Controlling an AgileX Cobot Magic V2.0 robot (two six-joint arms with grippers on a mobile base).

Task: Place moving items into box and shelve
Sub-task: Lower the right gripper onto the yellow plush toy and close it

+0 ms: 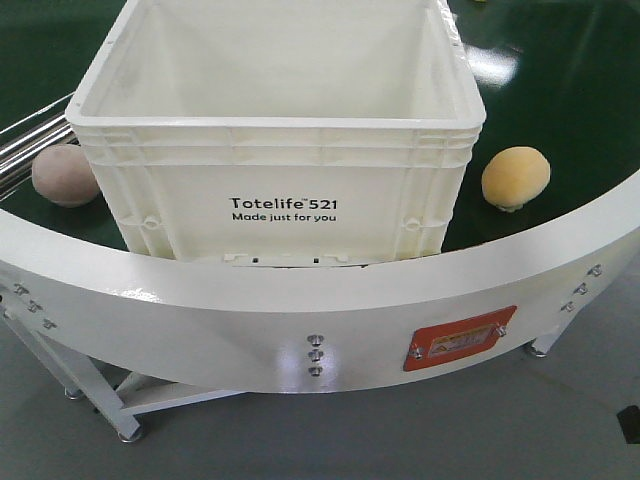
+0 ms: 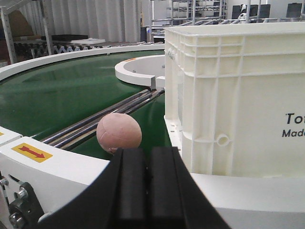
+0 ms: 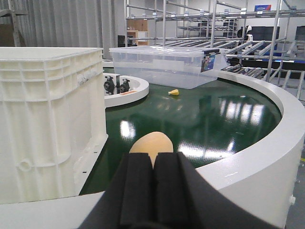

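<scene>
1. A white crate [image 1: 270, 150] stands on the green bench [image 1: 560, 90].
2. A pink ball [image 1: 64, 175] lies near its left wall and a yellow ball [image 1: 515, 178] near its right.
3. The left jaws and right jaws are closed, holding nothing.

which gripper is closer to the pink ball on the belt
Left. The left gripper sits just short of the pink ball, fingers aimed at it. The right gripper faces the yellow item on the other side of the white crate.
</scene>
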